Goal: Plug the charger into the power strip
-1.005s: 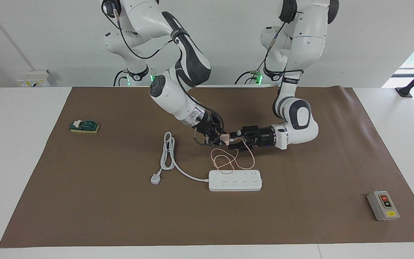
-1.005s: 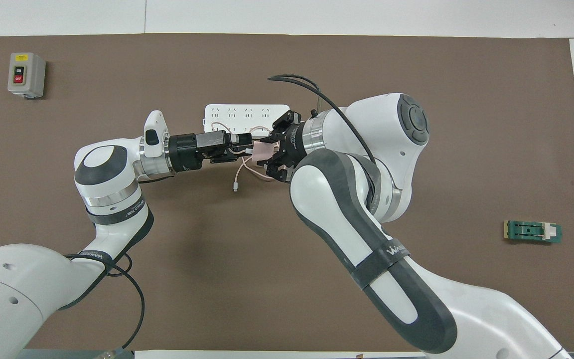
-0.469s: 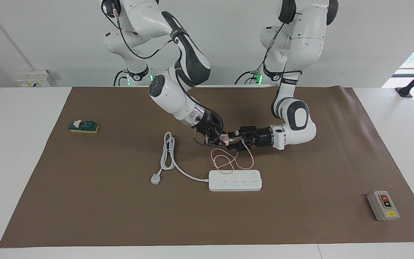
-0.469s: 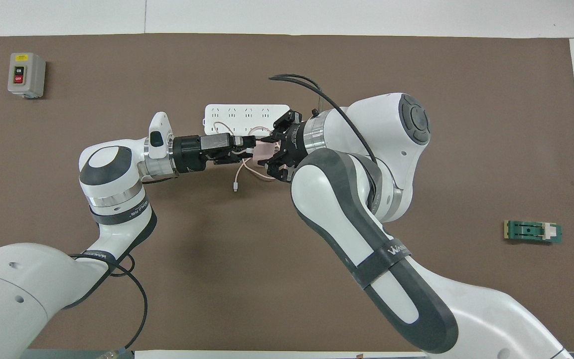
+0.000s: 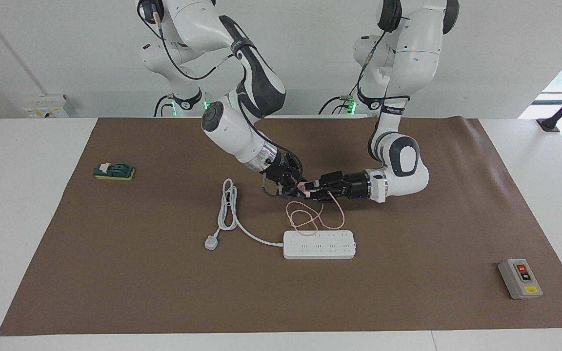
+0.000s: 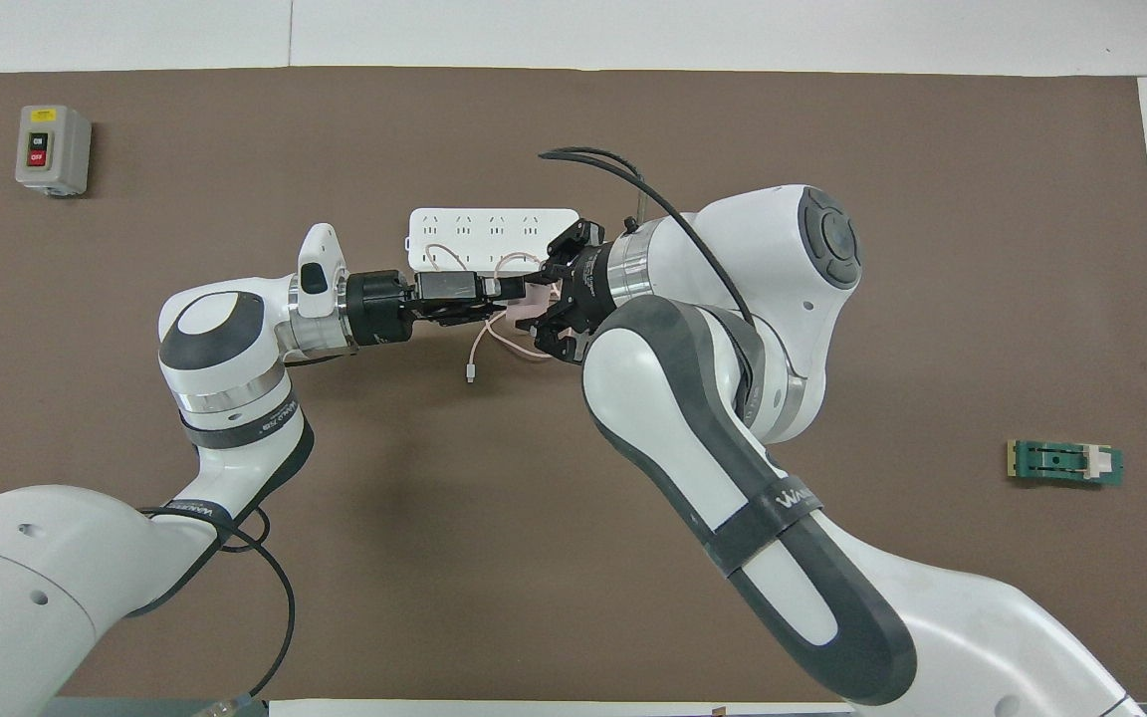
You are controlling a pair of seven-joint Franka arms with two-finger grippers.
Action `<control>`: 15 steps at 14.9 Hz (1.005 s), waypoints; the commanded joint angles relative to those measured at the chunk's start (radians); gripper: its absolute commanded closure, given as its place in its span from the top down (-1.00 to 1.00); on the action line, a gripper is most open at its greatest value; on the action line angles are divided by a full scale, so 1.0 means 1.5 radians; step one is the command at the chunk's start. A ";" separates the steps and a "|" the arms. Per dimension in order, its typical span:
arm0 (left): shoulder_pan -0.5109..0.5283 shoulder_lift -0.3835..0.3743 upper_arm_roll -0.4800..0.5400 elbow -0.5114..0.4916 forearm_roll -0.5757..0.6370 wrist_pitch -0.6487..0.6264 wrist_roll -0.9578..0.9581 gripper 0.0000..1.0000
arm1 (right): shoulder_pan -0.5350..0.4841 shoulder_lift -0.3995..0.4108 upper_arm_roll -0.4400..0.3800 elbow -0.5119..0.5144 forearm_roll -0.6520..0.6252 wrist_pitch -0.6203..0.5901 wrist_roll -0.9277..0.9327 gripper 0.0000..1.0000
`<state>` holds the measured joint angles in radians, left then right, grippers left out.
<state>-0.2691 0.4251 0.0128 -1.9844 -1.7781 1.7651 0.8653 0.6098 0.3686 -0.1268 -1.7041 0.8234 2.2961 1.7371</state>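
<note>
The charger (image 5: 305, 187) is held in the air between the two hands, above the brown mat and over the stretch between the robots and the strip (image 5: 319, 244). Its thin pink cable (image 5: 310, 217) hangs down and loops on the mat, with one loop reaching the strip's near edge; in the overhead view the connector end lies on the mat nearer the robots.

Right hand (image 5: 296, 187): closed on the charger from the right arm's side. Left hand (image 5: 314, 189): meets the charger from the other side, fingers drawn in around it. Both hands appear to grip the cube at once, which I judge to be a hand-over or a re-grip in mid-air.

Status of the task:
- Done: the charger is lifted off the worktop.
- Not done: the charger is not in any socket. All outlets on the strip are free.
- Left, by my estimate: one hand lets go, the other turns the pins down, carries the charger over an outlet, and presses it home.

The strip lies flat, farther from the robots than the hands, its thick cord (image 5: 230, 209) and white plug (image 5: 211, 242) trailing toward the right arm's end. A grey switch box (image 5: 520, 278) and a green block (image 5: 114, 171) sit well apart at either end.
</note>
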 commanded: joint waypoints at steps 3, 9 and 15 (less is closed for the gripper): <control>-0.008 0.008 0.009 0.006 -0.006 -0.020 0.055 -1.00 | -0.004 -0.017 0.002 -0.016 -0.013 -0.001 0.011 -1.00; -0.001 -0.002 0.037 0.010 0.012 -0.014 -0.019 -1.00 | -0.007 -0.018 0.000 -0.016 -0.013 -0.005 0.012 1.00; 0.001 -0.092 0.063 0.055 0.209 0.070 -0.201 -1.00 | -0.045 -0.046 -0.008 -0.017 -0.066 -0.039 -0.033 1.00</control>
<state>-0.2647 0.3878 0.1013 -1.9125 -1.5929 1.7997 0.7167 0.5834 0.3478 -0.1441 -1.7048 0.7774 2.2830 1.7315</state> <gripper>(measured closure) 0.687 0.000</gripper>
